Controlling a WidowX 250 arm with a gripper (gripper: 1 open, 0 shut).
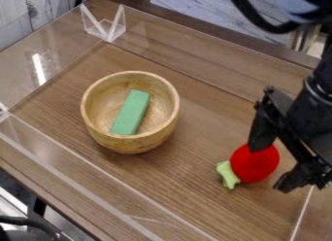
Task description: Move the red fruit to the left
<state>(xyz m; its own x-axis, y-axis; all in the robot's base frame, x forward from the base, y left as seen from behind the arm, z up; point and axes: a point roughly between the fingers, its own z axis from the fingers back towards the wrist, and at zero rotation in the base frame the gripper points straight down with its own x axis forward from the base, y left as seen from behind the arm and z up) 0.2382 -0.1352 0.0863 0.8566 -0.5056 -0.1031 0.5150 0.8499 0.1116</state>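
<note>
The red fruit (253, 163) lies on the wooden table at the lower right, its light green stem (228, 174) pointing left. My black gripper (281, 157) hangs over it, pointing down and open. One finger (261, 128) stands at the fruit's upper edge and the other (304, 175) at its right side, so the fruit's upper part is partly hidden. Whether the fingers touch the fruit I cannot tell.
A wooden bowl (97, 124) holding a flat green block (130, 112) sits left of centre. Clear acrylic walls (39, 58) ring the table. A small clear stand (103, 24) is at the back left.
</note>
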